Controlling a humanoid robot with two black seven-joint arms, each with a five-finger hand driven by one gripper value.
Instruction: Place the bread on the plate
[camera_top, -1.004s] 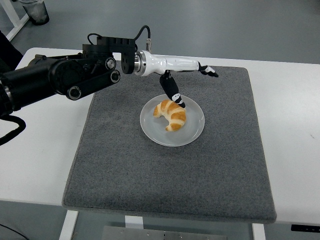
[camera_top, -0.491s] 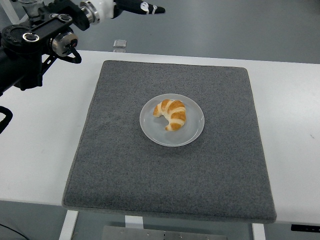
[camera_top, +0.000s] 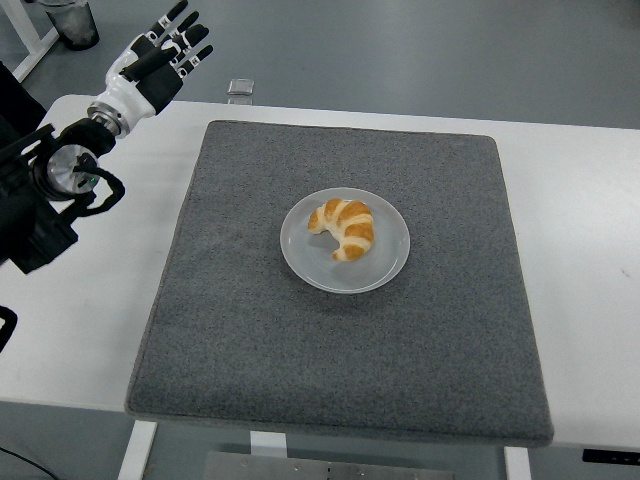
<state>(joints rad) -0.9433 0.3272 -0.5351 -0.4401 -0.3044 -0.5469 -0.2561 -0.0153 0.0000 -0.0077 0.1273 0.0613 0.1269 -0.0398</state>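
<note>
A golden croissant (camera_top: 343, 228) lies on the pale round plate (camera_top: 390, 262) in the middle of the grey mat (camera_top: 340, 330). My left hand (camera_top: 160, 55) is raised at the upper left, above the table's far left corner and well away from the plate. Its fingers (camera_top: 186, 38) are stretched out straight and hold nothing. The black left arm (camera_top: 45, 190) runs down along the picture's left edge. No right arm shows.
A small grey object (camera_top: 239, 87) lies on the floor just beyond the table's far edge. White table surface (camera_top: 580, 250) surrounds the mat on the left and right. A dark bin (camera_top: 70, 22) stands on the floor at the top left.
My left hand let go of the croissant on the plate, pulled back up and left, and now points its open fingers away at the upper left. The croissant stayed put.
</note>
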